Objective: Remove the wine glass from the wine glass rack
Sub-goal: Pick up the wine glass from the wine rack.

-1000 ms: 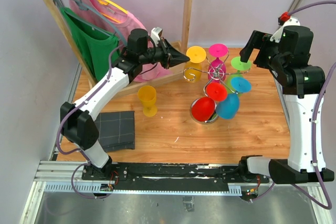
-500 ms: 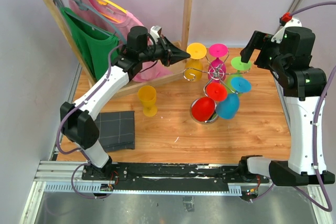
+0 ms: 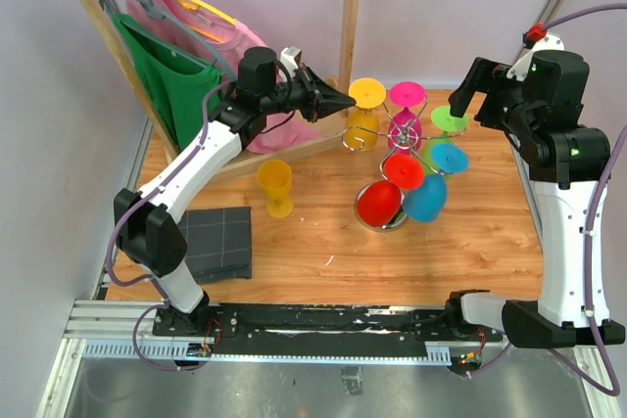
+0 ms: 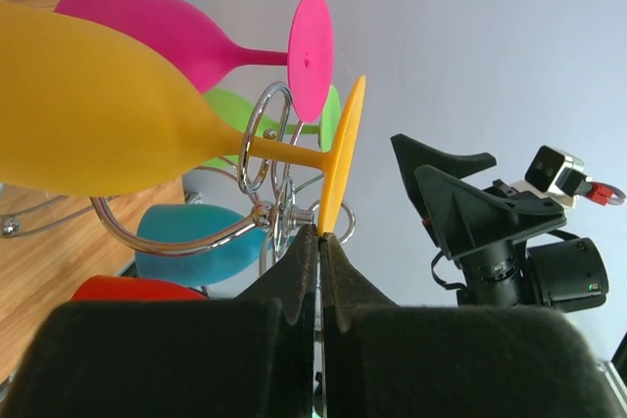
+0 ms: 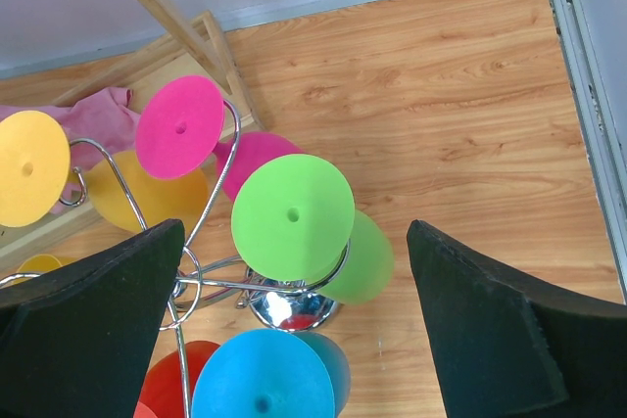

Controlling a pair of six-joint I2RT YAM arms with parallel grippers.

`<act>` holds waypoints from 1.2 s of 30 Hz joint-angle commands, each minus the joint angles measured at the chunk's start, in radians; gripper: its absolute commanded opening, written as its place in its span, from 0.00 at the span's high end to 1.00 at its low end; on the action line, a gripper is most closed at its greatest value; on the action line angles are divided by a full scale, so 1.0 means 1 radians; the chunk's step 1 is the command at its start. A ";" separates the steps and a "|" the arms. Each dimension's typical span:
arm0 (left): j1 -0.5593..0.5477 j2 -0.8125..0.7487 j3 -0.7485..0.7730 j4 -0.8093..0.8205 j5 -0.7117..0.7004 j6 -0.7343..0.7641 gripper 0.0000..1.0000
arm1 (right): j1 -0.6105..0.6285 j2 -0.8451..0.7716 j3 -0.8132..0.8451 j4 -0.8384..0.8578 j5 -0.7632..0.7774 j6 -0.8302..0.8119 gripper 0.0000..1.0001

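Two tools: left tool (image 4: pixel 318 242) pressed shut by yellow glass (image 4: pixel 98 124), 10 o'clock on wine glass rack (image 3: pixel 404 132); right tool (image 5: pixel 294 227) spread over green glass (image 5: pixel 292 216); left tool best raised to lift yellow glass off hook.

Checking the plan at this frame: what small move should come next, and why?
Probably raise the left claw to lift the yellow glass: that claw is shut at the yellow glass's foot edge.

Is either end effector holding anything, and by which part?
Right end effector: nothing. Left end effector: shut at the foot rim of the yellow wine glass; grip cannot be told.
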 commanded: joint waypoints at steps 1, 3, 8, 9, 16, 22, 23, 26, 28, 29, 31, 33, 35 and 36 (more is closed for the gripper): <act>0.005 0.017 0.042 0.025 -0.004 0.007 1.00 | -0.016 -0.017 -0.003 0.015 0.008 0.007 0.01; 0.004 0.025 0.050 0.025 -0.006 0.008 1.00 | -0.017 -0.018 -0.004 0.013 0.010 0.006 0.01; 0.005 0.042 0.069 0.025 -0.007 0.012 1.00 | -0.016 -0.022 0.000 0.006 0.016 0.000 0.01; 0.005 0.045 0.074 0.025 -0.007 0.013 1.00 | -0.016 -0.022 0.000 0.006 0.018 0.000 0.01; 0.003 0.053 0.084 0.017 -0.002 0.021 1.00 | -0.017 -0.026 -0.009 0.006 0.021 -0.001 0.02; -0.015 0.046 0.072 0.021 0.013 0.024 1.00 | -0.016 -0.029 -0.012 0.006 0.022 -0.002 0.01; -0.019 0.047 0.070 0.022 0.016 0.024 1.00 | -0.016 -0.030 -0.012 0.006 0.022 -0.001 0.01; -0.029 0.049 0.065 0.030 0.023 0.023 1.00 | -0.017 -0.033 -0.013 0.006 0.024 -0.002 0.01; -0.034 0.051 0.064 0.034 0.025 0.021 1.00 | -0.016 -0.037 -0.015 0.005 0.025 -0.003 0.02; -0.037 0.053 0.064 0.036 0.025 0.019 1.00 | -0.016 -0.041 -0.017 0.005 0.027 -0.003 0.01; -0.042 0.055 0.066 0.041 0.027 0.018 1.00 | -0.017 -0.045 -0.020 0.002 0.031 -0.005 0.01; -0.046 0.054 0.067 0.040 0.029 0.018 1.00 | -0.016 -0.050 -0.022 -0.003 0.034 -0.007 0.02; -0.051 0.048 0.065 0.039 0.033 0.020 1.00 | -0.016 -0.053 -0.026 -0.003 0.036 -0.007 0.01; -0.052 0.045 0.060 0.038 0.033 0.020 1.00 | -0.017 -0.055 -0.028 -0.003 0.036 -0.007 0.01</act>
